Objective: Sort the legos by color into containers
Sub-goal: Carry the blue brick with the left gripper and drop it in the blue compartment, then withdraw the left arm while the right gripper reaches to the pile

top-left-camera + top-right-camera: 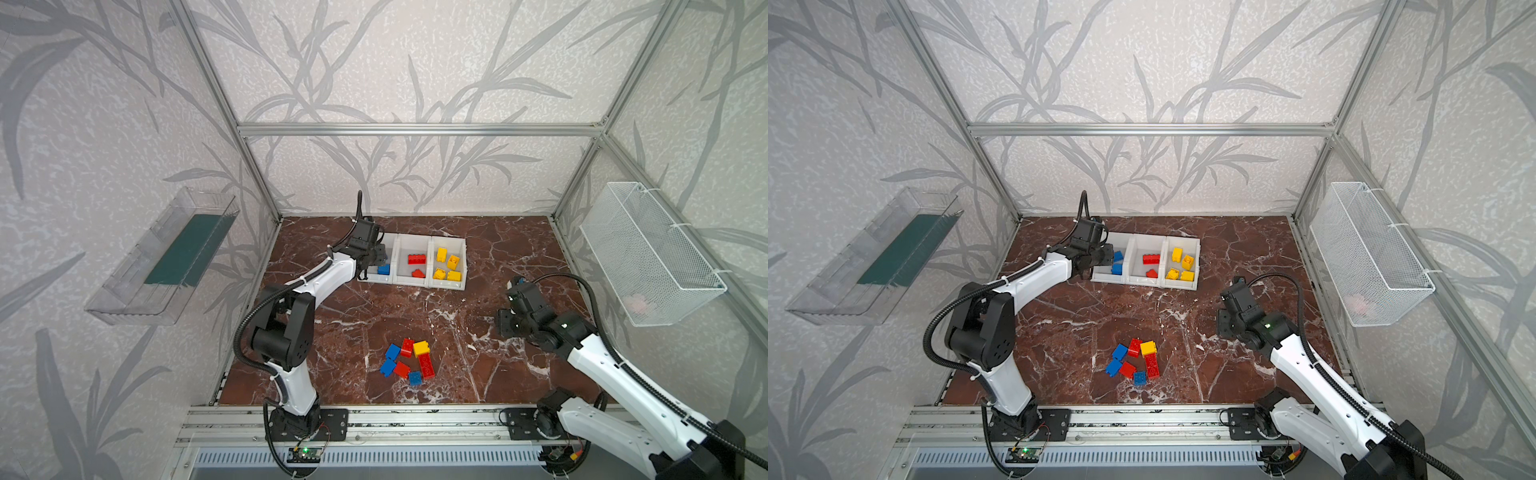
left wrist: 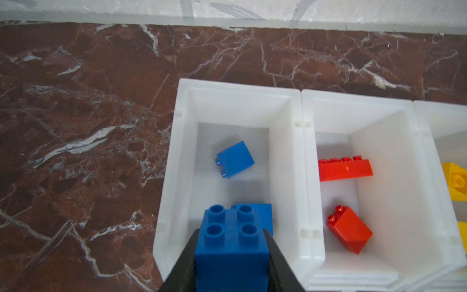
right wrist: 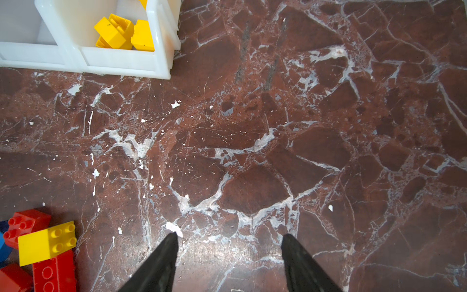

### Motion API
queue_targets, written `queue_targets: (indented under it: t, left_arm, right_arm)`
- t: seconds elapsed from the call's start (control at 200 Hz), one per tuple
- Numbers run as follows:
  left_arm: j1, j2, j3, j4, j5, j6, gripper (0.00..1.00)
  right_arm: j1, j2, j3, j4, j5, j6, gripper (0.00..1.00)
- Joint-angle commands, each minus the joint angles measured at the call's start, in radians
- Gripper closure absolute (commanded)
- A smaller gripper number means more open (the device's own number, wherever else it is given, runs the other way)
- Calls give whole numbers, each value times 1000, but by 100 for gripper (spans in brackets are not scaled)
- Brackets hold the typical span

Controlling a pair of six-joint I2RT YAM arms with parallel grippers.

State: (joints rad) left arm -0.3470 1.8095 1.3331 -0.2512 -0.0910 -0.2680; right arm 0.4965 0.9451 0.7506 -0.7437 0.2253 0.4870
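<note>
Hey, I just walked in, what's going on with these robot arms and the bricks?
The left gripper holds a blue brick over the leftmost bin, where two blue bricks already lie. The middle bin has two red bricks, the rightmost bin four yellow bricks. A pile of seven mixed bricks waits on the table. The right gripper hangs open and empty.

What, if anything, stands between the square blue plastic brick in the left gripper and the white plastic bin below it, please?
Nothing visible: the left gripper holds the square blue plastic brick over the open white plastic bin, its mouth clear.
</note>
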Motion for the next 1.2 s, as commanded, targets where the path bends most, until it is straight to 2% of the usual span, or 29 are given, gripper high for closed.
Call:
queue_targets:
  t: [0.0, 0.065, 0.16, 0.41, 0.695, 0.84, 1.105, 1.195]
  left_arm:
    - [5, 25, 57, 9, -43, 18, 54]
    - [5, 30, 67, 8, -45, 12, 45]
    - [5, 21, 60, 16, -51, 2, 39]
    - [5, -80, -44, 46, -42, -43, 37]
    - [3, -283, -268, 66, 68, -116, 36]
    - [3, -413, -409, 61, 83, -163, 36]
    - [3, -646, -604, 24, 55, -186, 35]
    - [3, -699, -658, 25, 46, -208, 35]
  right_arm:
    - [-3, -14, -8, -28, -9, 9, 34]
    - [-3, -18, -7, -35, -9, 6, 34]
    - [-3, -26, -8, -41, -5, 7, 34]
    - [-3, -30, -7, -36, -20, 1, 34]
    - [14, 20, -8, 37, -106, -38, 34]
    - [100, 99, 38, 53, -106, -60, 34]
    - [342, 284, 137, 77, -83, -67, 34]
    - [397, 355, 167, 89, -109, -69, 34]
